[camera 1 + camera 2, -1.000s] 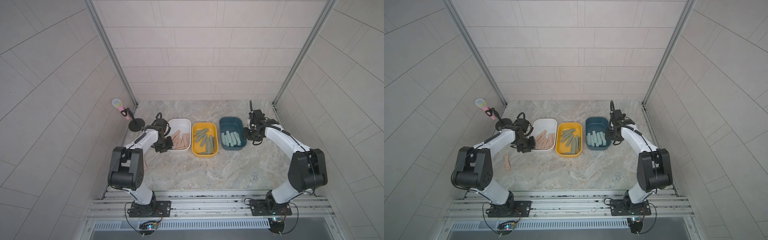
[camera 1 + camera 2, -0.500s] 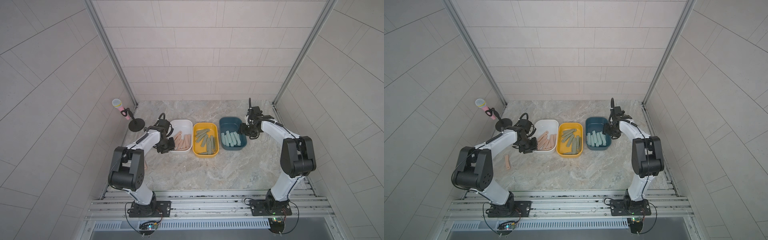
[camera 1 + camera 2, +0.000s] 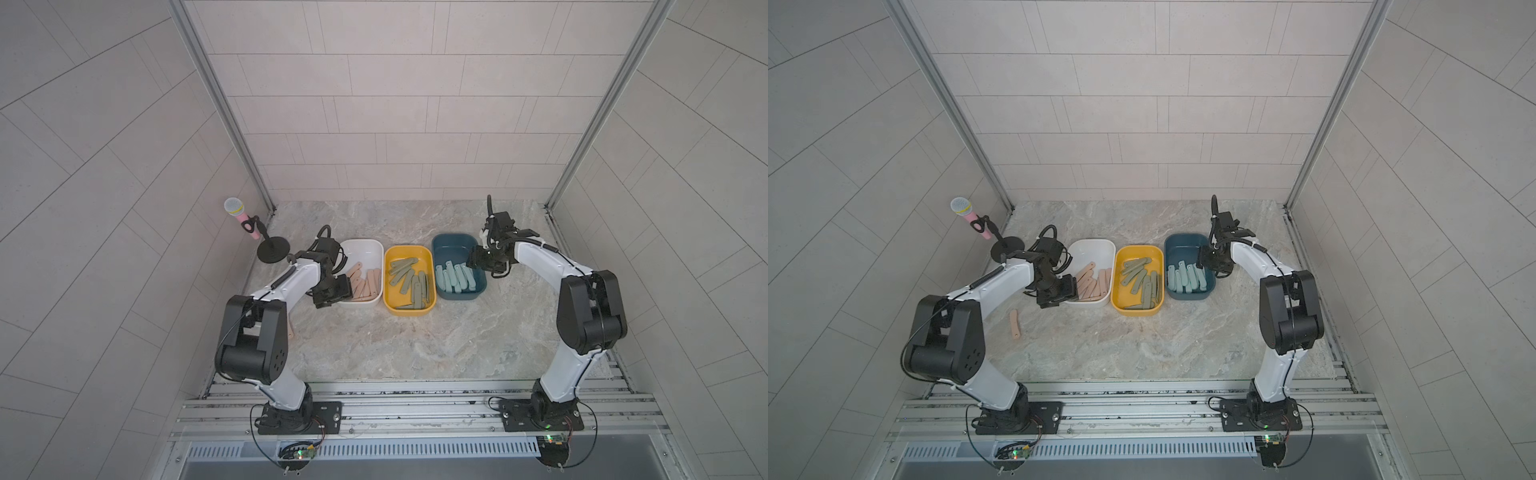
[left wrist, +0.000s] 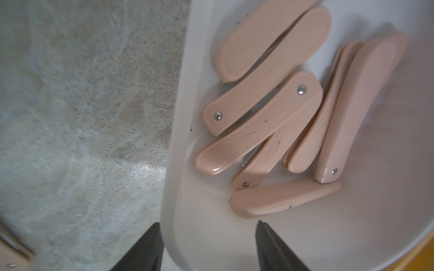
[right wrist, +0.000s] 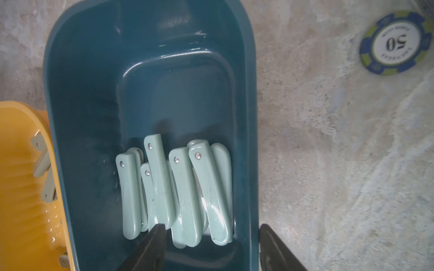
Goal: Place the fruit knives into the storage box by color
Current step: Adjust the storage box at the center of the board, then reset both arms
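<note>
Three storage boxes stand in a row. The white box (image 3: 368,243) holds peach-pink fruit knives (image 4: 260,122), the yellow box (image 3: 409,250) olive-green ones (image 3: 409,278), and the dark teal box (image 5: 77,140) pale teal ones (image 5: 178,187). One pink knife (image 3: 1015,324) lies loose on the table by the left arm. My left gripper (image 4: 207,225) is open over the white box's near left corner, astride its rim, and a pink knife (image 4: 281,199) lies just beyond its fingertips. My right gripper (image 5: 212,225) is open and empty, astride the teal box's right wall.
A microphone on a round black stand (image 3: 272,251) stands at the back left, close to the left arm. A blue and green poker chip (image 5: 397,43) lies on the marble table right of the teal box. Tiled walls enclose the table on three sides.
My left gripper's jaws have spread open over the white box. The right arm has drawn its elbow in, while its gripper stays at the teal box's right side.
</note>
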